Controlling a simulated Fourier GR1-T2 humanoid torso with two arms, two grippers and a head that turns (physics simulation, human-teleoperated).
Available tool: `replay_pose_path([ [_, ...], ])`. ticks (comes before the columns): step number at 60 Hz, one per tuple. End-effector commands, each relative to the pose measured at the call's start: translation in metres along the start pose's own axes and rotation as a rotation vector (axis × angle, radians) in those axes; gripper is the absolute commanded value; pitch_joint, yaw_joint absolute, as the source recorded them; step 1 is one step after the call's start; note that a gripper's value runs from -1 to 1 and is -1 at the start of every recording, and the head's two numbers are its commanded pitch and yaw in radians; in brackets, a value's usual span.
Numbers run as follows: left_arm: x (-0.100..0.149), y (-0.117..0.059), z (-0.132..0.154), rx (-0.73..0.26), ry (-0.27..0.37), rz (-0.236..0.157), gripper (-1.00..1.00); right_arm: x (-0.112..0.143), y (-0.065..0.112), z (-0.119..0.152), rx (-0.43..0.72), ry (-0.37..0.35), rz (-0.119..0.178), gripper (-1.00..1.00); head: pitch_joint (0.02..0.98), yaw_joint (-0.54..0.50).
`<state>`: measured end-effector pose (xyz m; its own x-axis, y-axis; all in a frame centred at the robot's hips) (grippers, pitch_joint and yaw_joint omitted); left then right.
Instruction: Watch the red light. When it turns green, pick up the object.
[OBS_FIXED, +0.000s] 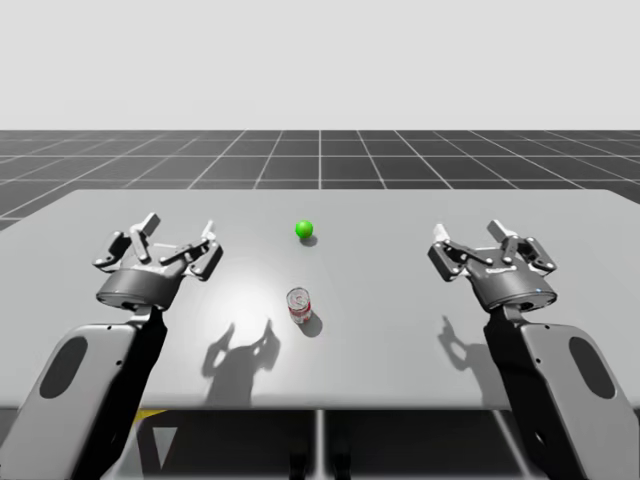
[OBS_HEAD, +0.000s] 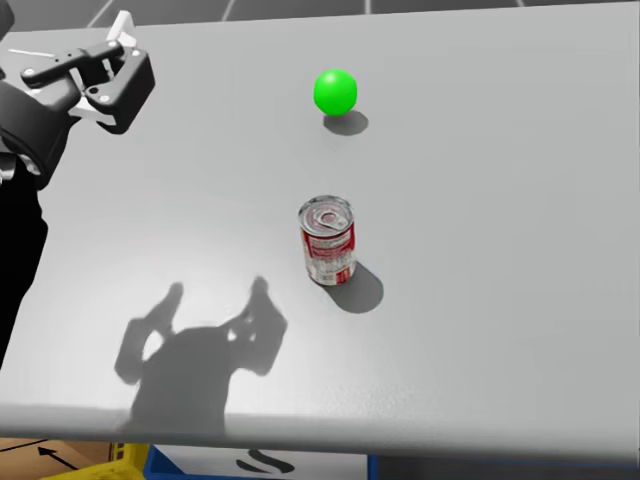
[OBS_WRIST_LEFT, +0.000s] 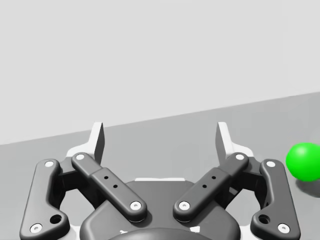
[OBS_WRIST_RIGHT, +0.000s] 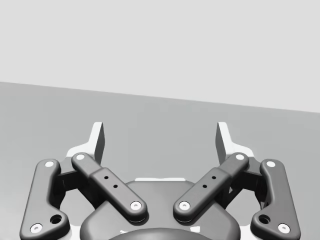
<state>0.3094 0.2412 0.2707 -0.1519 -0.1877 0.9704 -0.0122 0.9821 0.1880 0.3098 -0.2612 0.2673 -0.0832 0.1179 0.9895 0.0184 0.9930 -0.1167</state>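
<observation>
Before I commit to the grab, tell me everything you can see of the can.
The can is a small cylinder, metal by its look, with a red and white label and a silvery top bearing a pull tab. It stands upright near the middle of the grey table. The green ball lies beyond it, apart. Only the table touches it; my left gripper and right gripper are open, off to either side.

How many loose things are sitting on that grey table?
2. A small green ball lies toward the far middle of the grey table. A red-and-silver metal can stands upright a little nearer the robot, apart from the ball.
</observation>
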Motion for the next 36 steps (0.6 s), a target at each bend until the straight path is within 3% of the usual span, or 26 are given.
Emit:
replay_pose_path([
  [1, 0.014, -0.022, 0.018, -0.135, -0.014, 0.037, -1.00, 0.000, 0.004, 0.001, 0.009, 0.003, -0.007, -1.00, 0.862, 0.10],
  [6, 0.022, -0.031, 0.035, -0.256, 0.006, 0.064, -1.00, 0.001, 0.004, 0.002, 0.009, 0.005, -0.012, -1.00, 0.862, 0.10],
  [18, 0.018, -0.048, 0.076, -0.464, 0.088, 0.078, -1.00, 0.001, 0.005, 0.003, 0.013, 0.005, -0.013, -1.00, 0.859, 0.10],
  [25, -0.001, -0.064, 0.097, -0.528, 0.137, 0.028, -1.00, 0.001, 0.006, 0.003, 0.014, 0.006, -0.013, -1.00, 0.855, 0.09],
  [36, -0.035, -0.084, 0.106, -0.586, 0.237, 0.015, -1.00, 0.001, 0.007, 0.003, 0.013, 0.007, -0.010, -1.00, 0.851, 0.10],
])
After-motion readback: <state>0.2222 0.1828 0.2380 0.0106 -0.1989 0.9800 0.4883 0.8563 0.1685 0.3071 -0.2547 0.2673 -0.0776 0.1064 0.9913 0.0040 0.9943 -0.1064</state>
